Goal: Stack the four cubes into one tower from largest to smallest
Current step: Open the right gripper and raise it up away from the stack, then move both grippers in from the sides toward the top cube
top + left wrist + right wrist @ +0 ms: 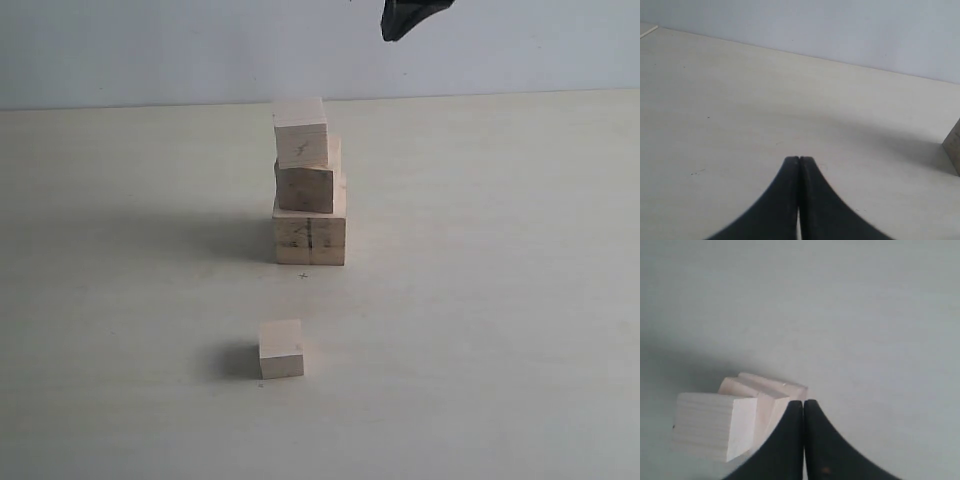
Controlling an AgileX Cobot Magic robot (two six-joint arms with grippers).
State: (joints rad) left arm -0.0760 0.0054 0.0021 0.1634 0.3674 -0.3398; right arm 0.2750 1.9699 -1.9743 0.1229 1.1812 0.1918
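- The largest cube (310, 235) stands mid-table (500, 300) as the base of the tower (306, 190).
- The second cube (305, 188) rests on it.
- The third cube (300, 132) sits on top.
- The smallest cube (281, 349) stands alone, nearer, apart from the tower.
- The right gripper (803, 402) hangs high, its jaws pressed together and empty.
- The left gripper (799, 160) is closed too, holding nothing.

The largest pale wooden cube (310, 232), centre frame, carries a dark vertical line; cream worktop (500, 320); black right hand (398, 30), upper right.
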